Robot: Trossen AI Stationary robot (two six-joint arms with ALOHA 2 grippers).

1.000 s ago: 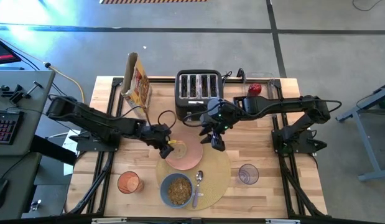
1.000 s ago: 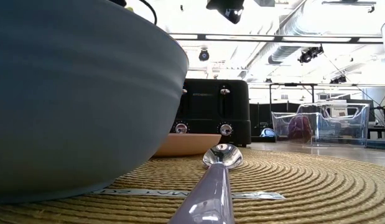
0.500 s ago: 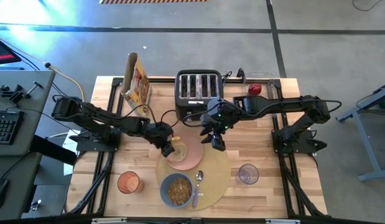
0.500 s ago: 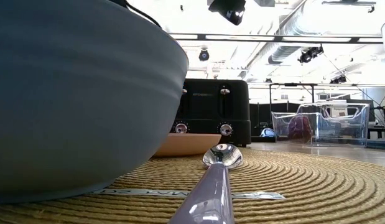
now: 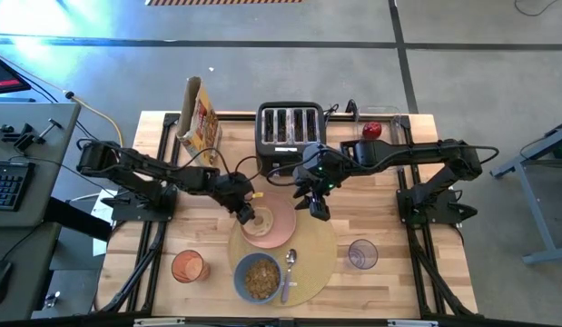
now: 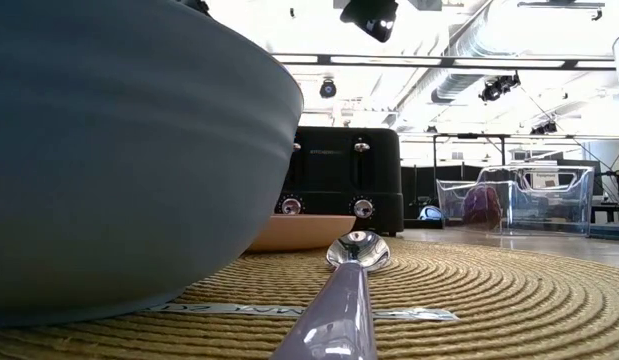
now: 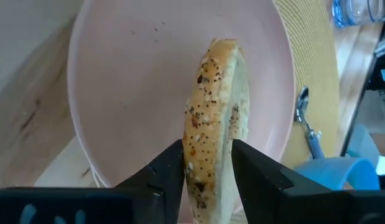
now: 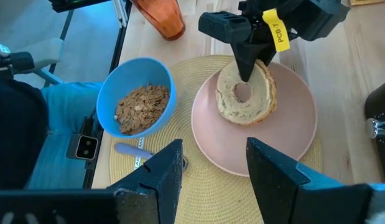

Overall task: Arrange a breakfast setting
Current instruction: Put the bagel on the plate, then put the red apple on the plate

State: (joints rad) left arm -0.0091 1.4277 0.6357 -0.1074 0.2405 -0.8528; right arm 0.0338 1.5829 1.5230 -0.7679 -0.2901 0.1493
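Bagel (image 7: 216, 118) stands on edge over the pink plate (image 7: 136, 81), left hand (image 5: 245, 214) loosely pinching it; release and apple (image 5: 372, 131) remain.

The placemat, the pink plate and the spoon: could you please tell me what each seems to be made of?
Placemat: apparently woven natural fibre or rope; the low view shows coiled, ribbed tan rings.
Pink plate: probably matte ceramic or plastic; smooth, evenly coloured, hardly any glare.
Spoon: polished metal bowl with mirror-like reflections; the handle looks lilac, possibly coated or just reflecting.

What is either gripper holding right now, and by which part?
The left gripper holds the bagel by its rim, on edge over the pink plate. The right gripper holds nothing.
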